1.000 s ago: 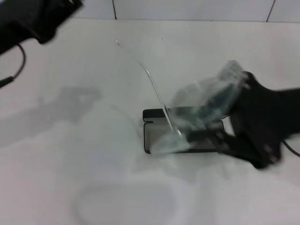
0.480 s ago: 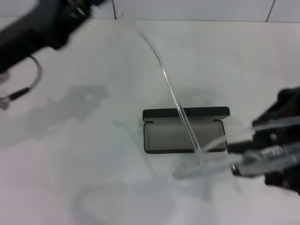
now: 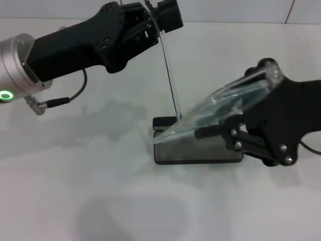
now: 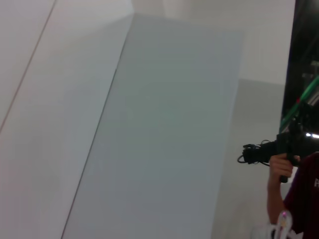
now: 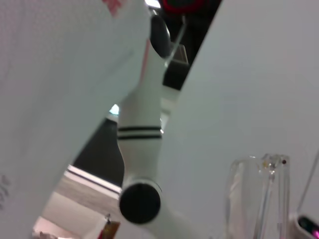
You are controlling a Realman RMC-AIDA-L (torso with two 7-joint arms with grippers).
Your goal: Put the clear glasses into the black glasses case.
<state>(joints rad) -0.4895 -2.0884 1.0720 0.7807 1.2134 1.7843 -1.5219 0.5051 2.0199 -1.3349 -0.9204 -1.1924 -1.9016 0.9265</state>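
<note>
The black glasses case (image 3: 196,151) lies open on the white table, grey lining up, lid toward the back. My right gripper (image 3: 214,128) comes in from the right and is shut on the clear glasses (image 3: 235,98). They hang tilted over the case, with the lens's low end near the case's left rim. One long clear arm of the glasses stands nearly upright from the case up to my left gripper (image 3: 161,15) at the top of the head view. A clear corner of the glasses (image 5: 261,196) shows in the right wrist view. The left wrist view shows a wall and, at the right, a person holding a black device.
The white table (image 3: 100,191) stretches to the left and front of the case. A tiled wall (image 3: 225,10) runs along the back edge. A cable (image 3: 60,100) hangs under my left arm.
My left arm has swung in from the upper left to the top end of the upright glasses arm. My right gripper has raised the glasses a little.
</note>
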